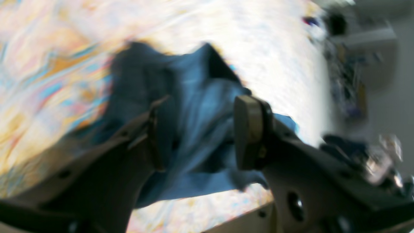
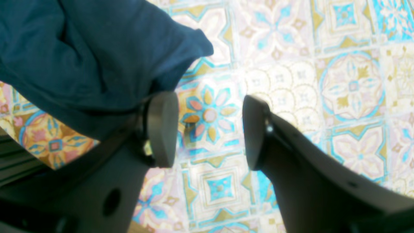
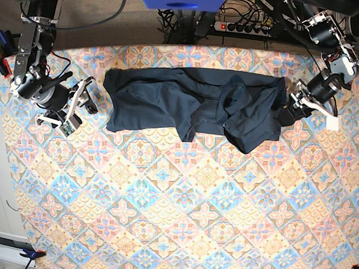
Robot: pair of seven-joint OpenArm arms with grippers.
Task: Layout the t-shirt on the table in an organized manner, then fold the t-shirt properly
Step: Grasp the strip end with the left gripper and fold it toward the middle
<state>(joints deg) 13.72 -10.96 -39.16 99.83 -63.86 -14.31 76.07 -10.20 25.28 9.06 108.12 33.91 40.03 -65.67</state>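
Jaws of the left gripper (image 1: 197,132) stand apart in the blurred left wrist view, cloth of the t-shirt (image 3: 192,108) lying well below them. Right gripper (image 2: 210,129) is partly open and empty, over bare table (image 3: 164,217) just beside the shirt's other end. The garment lies bunched near the far edge, its long axis running side to side between the two arms; which end is the collar cannot be told. Risk: loose fabric may snag on a left finger if it comes down, dragging the folds further out of order.
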